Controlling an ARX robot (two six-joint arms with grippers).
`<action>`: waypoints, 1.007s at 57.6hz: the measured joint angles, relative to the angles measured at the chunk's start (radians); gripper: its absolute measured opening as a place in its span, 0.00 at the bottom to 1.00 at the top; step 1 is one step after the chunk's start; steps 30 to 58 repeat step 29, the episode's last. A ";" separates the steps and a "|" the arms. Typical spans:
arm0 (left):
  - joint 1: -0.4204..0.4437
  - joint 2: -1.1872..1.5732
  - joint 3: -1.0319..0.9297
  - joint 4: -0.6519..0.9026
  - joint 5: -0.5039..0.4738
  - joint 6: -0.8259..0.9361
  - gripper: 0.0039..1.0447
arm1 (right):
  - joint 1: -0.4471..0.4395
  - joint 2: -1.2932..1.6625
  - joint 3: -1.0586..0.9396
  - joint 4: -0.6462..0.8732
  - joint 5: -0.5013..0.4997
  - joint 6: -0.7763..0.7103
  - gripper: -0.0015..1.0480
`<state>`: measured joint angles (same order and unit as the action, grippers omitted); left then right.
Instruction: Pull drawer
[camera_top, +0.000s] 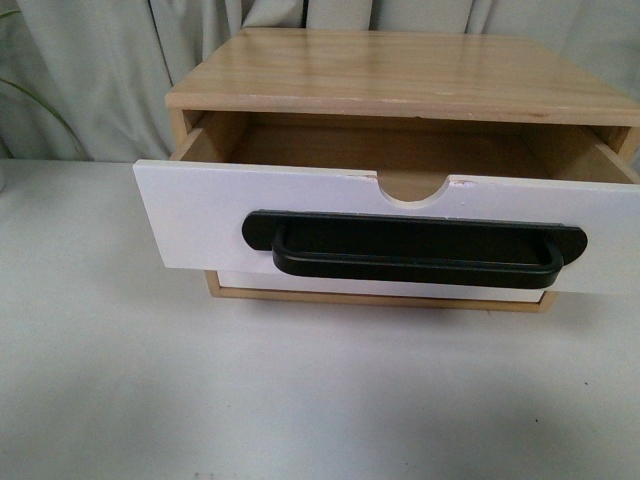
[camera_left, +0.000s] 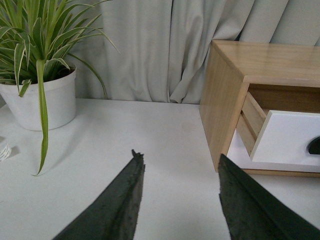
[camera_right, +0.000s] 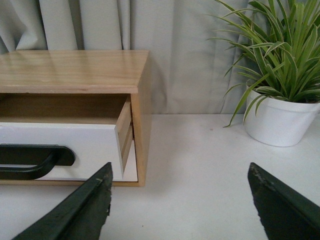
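Observation:
The drawer (camera_top: 200, 215) has a white front, a long black bar handle (camera_top: 415, 250) and a half-round notch in its top edge. It stands pulled well out of the wooden cabinet (camera_top: 400, 70), its inside bare. Neither arm shows in the front view. My left gripper (camera_left: 177, 160) is open over the table, off the cabinet's left side, and sees the drawer (camera_left: 290, 137) edge-on. On the other side my right gripper (camera_right: 179, 172) is open with nothing between its fingers; the drawer (camera_right: 65, 140) and the handle's end (camera_right: 35, 160) lie beside it.
A plain white drawer front (camera_top: 380, 288) without a handle sits below the pulled one. Potted striped-leaf plants stand on either side: one pot (camera_left: 42, 100) to the left, another (camera_right: 282, 120) to the right. Grey curtains (camera_top: 90, 60) hang behind. The white table (camera_top: 300, 400) stretches in front.

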<state>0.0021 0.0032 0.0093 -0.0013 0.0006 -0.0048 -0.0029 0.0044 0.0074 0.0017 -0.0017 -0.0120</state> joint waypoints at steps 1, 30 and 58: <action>0.000 0.000 0.000 0.000 0.000 0.000 0.90 | 0.000 0.000 0.000 0.000 0.000 0.000 0.88; 0.000 0.000 0.000 0.000 0.000 0.001 0.94 | 0.000 0.000 0.000 0.000 0.000 0.002 0.91; 0.000 0.000 0.000 0.000 0.000 0.001 0.94 | 0.000 0.000 0.000 0.000 0.000 0.002 0.91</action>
